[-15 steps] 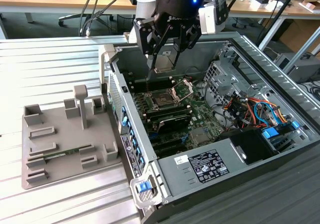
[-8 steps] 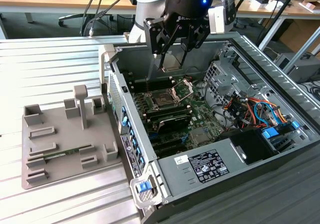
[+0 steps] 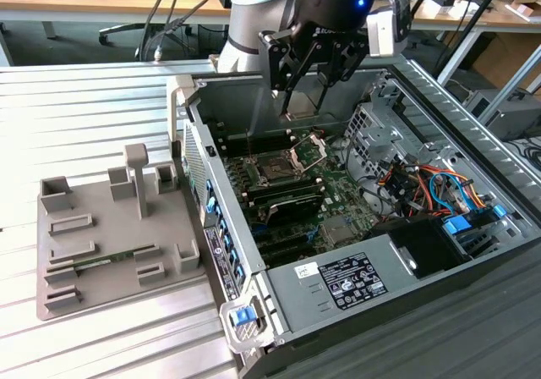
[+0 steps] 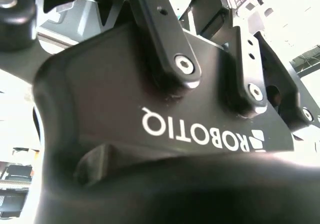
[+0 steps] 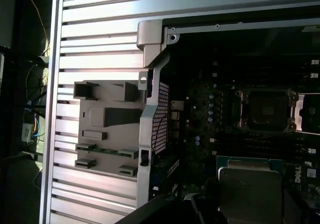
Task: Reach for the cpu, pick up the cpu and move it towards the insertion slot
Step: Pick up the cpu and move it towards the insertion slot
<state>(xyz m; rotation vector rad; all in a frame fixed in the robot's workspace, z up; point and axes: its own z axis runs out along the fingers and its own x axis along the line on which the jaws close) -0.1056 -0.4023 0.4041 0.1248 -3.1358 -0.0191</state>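
The cpu (image 5: 250,191) shows close up in the first wrist view as a silver square chip with a greenish rim, hanging above the motherboard. My gripper (image 3: 304,107) points down into the open computer case, its fingers closed on the chip's edges. The insertion slot (image 3: 275,169) lies below and slightly toward the exterior view's left of the fingers, its metal frame (image 3: 309,151) swung open. In the first wrist view the insertion slot (image 5: 265,109) is a dark square, apart from the chip. The gripper's black body (image 4: 150,114) fills the second wrist view.
A grey tray (image 3: 84,299) sits on the slatted metal table at the exterior view's left, with a green memory stick (image 3: 106,261) in it. The case wall (image 3: 207,218) stands between tray and board. A drive cage (image 3: 376,121), cables (image 3: 423,184) and power supply (image 3: 355,282) crowd the case's right.
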